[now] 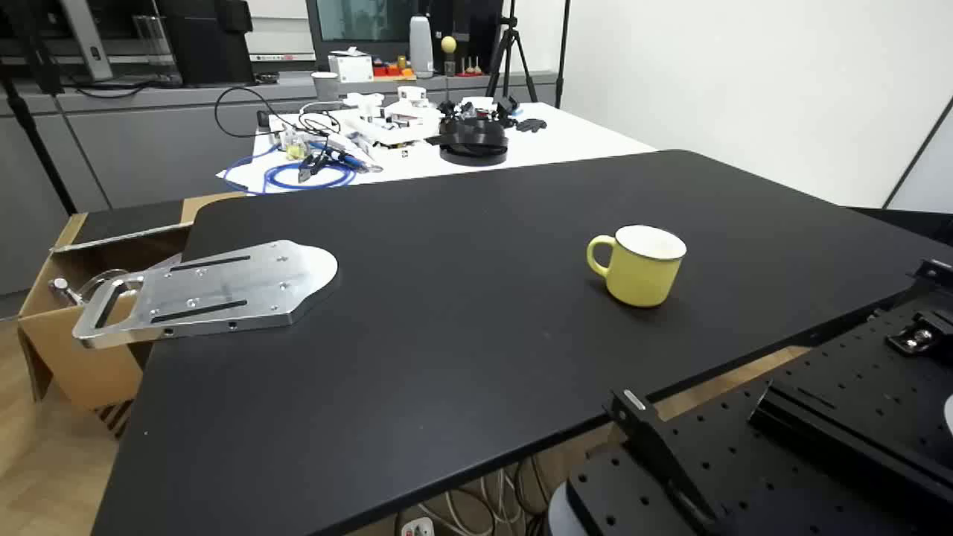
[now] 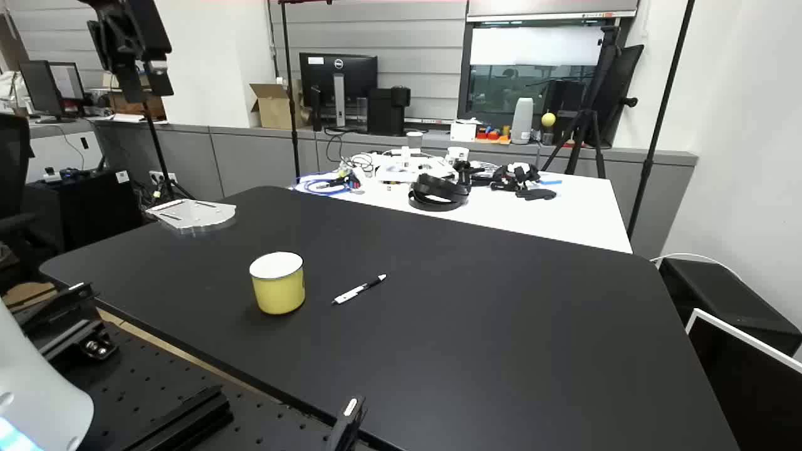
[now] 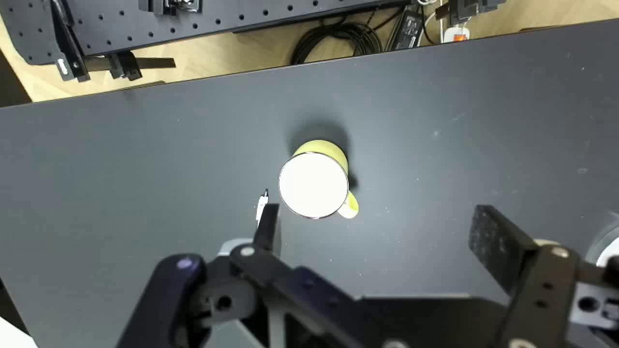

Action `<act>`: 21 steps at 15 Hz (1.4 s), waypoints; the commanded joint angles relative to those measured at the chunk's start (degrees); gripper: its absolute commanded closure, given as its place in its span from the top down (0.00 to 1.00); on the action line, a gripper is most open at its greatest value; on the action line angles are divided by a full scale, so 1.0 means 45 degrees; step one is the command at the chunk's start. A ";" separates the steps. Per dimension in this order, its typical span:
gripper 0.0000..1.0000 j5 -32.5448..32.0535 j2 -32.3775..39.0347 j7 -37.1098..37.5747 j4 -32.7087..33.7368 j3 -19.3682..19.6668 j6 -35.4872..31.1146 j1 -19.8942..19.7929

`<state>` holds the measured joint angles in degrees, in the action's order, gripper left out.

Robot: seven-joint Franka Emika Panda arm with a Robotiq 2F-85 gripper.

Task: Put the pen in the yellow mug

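Observation:
The yellow mug (image 1: 642, 274) stands upright on the black table, also seen in an exterior view (image 2: 278, 289) and in the wrist view (image 3: 325, 146). Its inside looks white. The pen (image 2: 359, 289), white and black, lies flat beside the mug, apart from it. In the wrist view the pen (image 3: 261, 207) is partly hidden behind a finger; it does not show in the exterior view where the mug's handle is seen. My gripper (image 3: 377, 222) is wide open and empty, high above the table; it also shows at the top left of an exterior view (image 2: 147, 84).
A silver metal plate (image 1: 223, 286) lies at the table's far end and overhangs the edge. A cardboard box (image 1: 89, 357) stands below it. A white table (image 2: 564, 216) with cables and parts adjoins the black table (image 2: 501, 351). A black perforated base plate (image 1: 744, 461) borders one side.

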<state>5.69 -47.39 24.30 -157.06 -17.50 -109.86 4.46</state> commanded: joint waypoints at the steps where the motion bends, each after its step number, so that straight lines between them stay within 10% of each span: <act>1: 1.00 -0.0070 0.0028 0.0054 0.0017 0.0084 0.0018 0.0085; 21: 1.00 -0.1268 0.0905 -0.0414 0.0245 0.1061 -0.1046 -0.1228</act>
<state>2.04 -45.97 23.84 -157.03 -15.45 -111.91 1.21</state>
